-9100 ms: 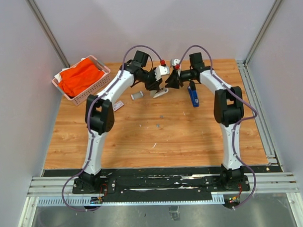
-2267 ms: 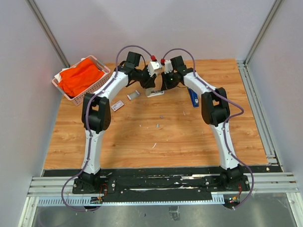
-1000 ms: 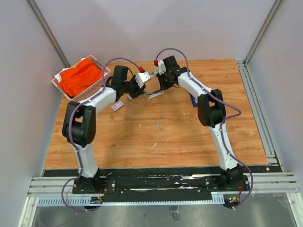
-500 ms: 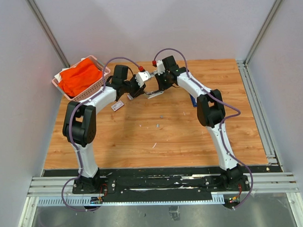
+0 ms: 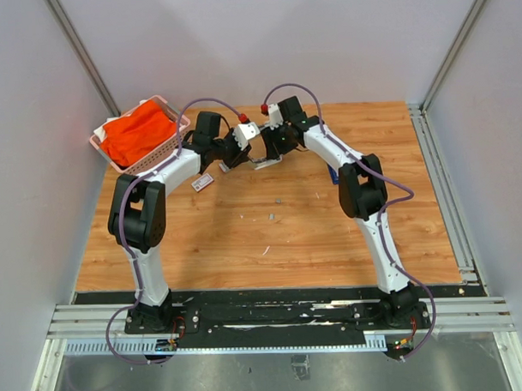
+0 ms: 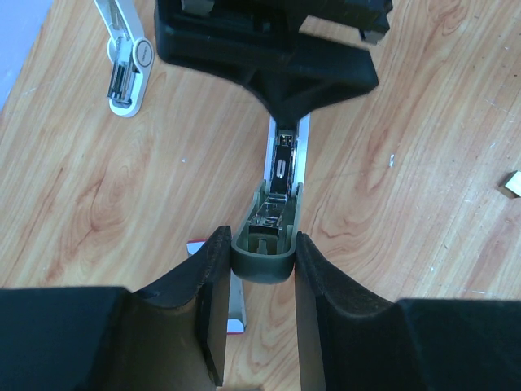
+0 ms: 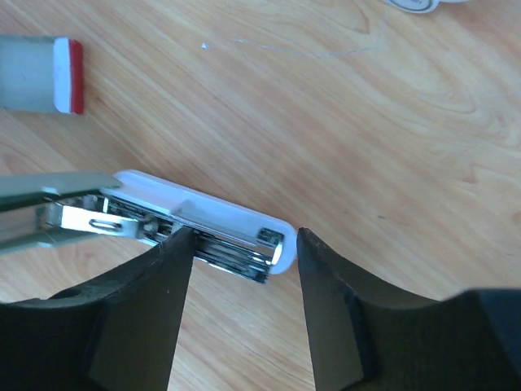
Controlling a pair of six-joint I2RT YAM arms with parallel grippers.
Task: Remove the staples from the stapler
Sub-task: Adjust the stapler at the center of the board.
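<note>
stapler (image 6: pixel 277 204) (white base, grey-green rear end, magazine channel exposed) is at far-centre of the table, between the two wrists; can't tell if it rests on the wood or hangs just above it. left gripper (image 6: pixel 260 244) is clamped on the rounded rear end, fingers (image 6: pixel 213 269) tight on both sides. right gripper (image 7: pixel 242 236) is parted, with a finger on either side of the stapler's front tip and a gap showing at the tip; no grip visible. left wrist cam looks straight down the channel: metal rail and pusher visible, can't make out staples, and the right gripper's black body covers the far end. right wrist cam gives the side view: white base with shiny magazine on top. top cam only shows both wrists meeting over it. wrist cams only: second white stapler (image 6: pixel 126 69) lying beyond to the left, and white box with red end (image 7: pixel 37 73) near the held one. top cam only: blue stapler (image 5: pixel 334 178) mostly hidden behind the right forearm; pink basket (image 5: pixel 161 152) with orange cloth (image 5: pixel 139 131) in the far-left corner, left forearm passing just beside it. surface is a wood-grain tabletop (image 5: pixel 246 247) with a few specks mid-table. pale walls on three sides, black base plate (image 5: pixel 282 311) at the near edge. open wood between the bases and the work spot, and right of the right arm; tight on the basket side.
</note>
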